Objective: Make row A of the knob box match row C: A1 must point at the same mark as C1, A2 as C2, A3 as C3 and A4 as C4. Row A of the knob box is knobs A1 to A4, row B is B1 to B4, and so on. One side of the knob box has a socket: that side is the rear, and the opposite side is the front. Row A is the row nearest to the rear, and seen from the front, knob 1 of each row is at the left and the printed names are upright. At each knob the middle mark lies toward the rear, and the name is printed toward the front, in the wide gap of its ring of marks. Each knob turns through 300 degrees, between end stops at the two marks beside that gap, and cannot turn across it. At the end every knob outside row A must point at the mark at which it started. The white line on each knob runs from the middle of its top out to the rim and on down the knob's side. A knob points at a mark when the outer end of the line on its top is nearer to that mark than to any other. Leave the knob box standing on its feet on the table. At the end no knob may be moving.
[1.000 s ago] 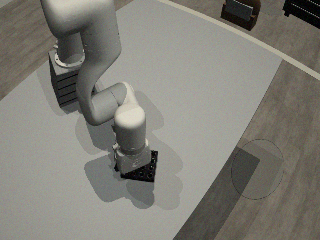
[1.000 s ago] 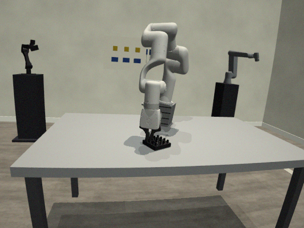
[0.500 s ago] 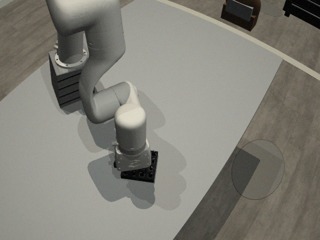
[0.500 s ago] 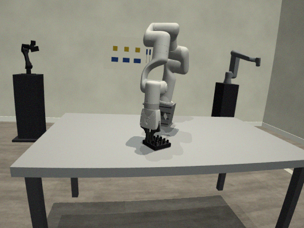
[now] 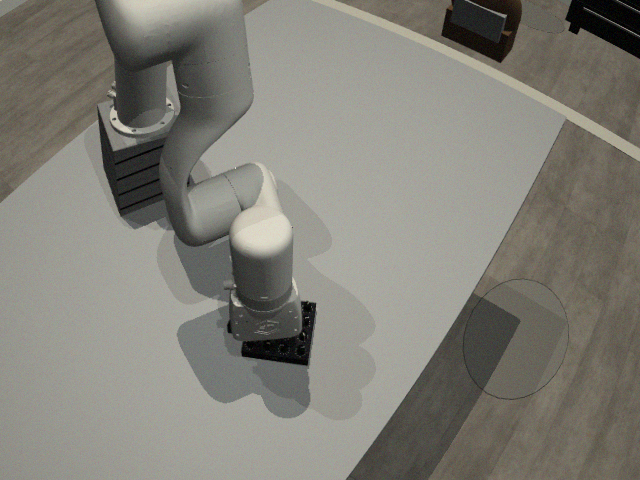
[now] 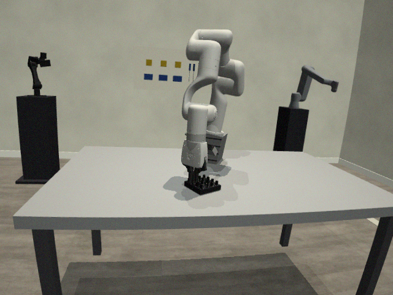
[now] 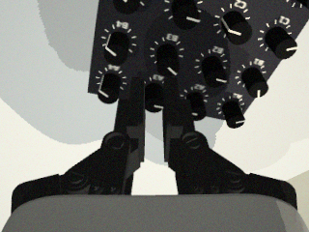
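Note:
The black knob box [image 5: 306, 338] [image 6: 207, 189] [image 7: 154, 25] stands on the grey table [image 5: 413, 155] [image 6: 110, 177], right under my wrist. In the wrist view the row nearest the camera is row A. My gripper [image 7: 154, 96] [image 6: 194, 176] points straight down and is shut on knob A3 [image 7: 154, 91], the second from the left in that row. Knob A4 [image 7: 110, 84] is to its left, with A2 [image 7: 193, 102] and A1 [image 7: 232, 111] to its right. A3's white line shows between the fingers. Rows B and C show beyond with their lines visible. In the top view the wrist hides the fingers.
The arm's base block [image 5: 129, 170] stands at the table's back left. The table's curved edge [image 5: 454, 330] runs to the right of the box. Two dark pedestals [image 6: 37, 136] [image 6: 290, 128] with small arms stand on the floor beyond the table.

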Controlling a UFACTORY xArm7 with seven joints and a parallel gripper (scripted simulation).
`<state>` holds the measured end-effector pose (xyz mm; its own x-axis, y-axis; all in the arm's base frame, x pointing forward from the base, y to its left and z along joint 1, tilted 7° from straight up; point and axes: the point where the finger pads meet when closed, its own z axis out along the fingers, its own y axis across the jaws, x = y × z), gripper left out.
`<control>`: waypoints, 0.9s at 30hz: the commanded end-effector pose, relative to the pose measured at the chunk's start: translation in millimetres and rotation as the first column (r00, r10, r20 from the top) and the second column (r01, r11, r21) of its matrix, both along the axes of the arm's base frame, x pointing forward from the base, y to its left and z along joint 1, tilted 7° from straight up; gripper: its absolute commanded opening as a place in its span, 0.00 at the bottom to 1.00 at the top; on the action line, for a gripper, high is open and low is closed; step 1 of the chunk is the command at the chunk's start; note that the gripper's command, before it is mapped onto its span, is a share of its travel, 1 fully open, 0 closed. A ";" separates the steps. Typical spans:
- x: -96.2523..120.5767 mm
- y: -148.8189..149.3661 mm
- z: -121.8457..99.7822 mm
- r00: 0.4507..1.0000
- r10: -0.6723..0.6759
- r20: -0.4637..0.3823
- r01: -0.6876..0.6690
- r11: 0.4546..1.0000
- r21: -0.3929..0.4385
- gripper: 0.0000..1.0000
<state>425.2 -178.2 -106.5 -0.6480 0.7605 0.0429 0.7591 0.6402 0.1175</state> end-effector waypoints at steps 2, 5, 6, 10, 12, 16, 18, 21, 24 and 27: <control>1.3 -1.2 1.3 1.000 -0.002 0.003 0.002 1.000 -0.002 0.08; 1.3 -1.2 1.3 1.000 -0.002 0.003 0.002 1.000 -0.002 0.08; 1.3 -1.2 1.3 1.000 -0.002 0.003 0.002 1.000 -0.002 0.08; 1.3 -1.2 1.3 1.000 -0.002 0.003 0.002 1.000 -0.002 0.08; 1.3 -1.2 1.3 1.000 -0.002 0.003 0.002 1.000 -0.002 0.19; 1.3 -1.2 1.3 1.000 -0.002 0.003 0.002 1.000 -0.002 0.19; 1.3 -1.2 1.3 1.000 -0.002 0.003 0.002 1.000 -0.002 0.19; 1.3 -1.2 1.3 1.000 -0.002 0.003 0.002 1.000 -0.002 0.19; 1.3 -1.2 1.3 1.000 -0.002 0.003 0.002 1.000 -0.002 0.19; 1.3 -1.2 1.3 1.000 -0.002 0.003 0.002 1.000 -0.002 0.19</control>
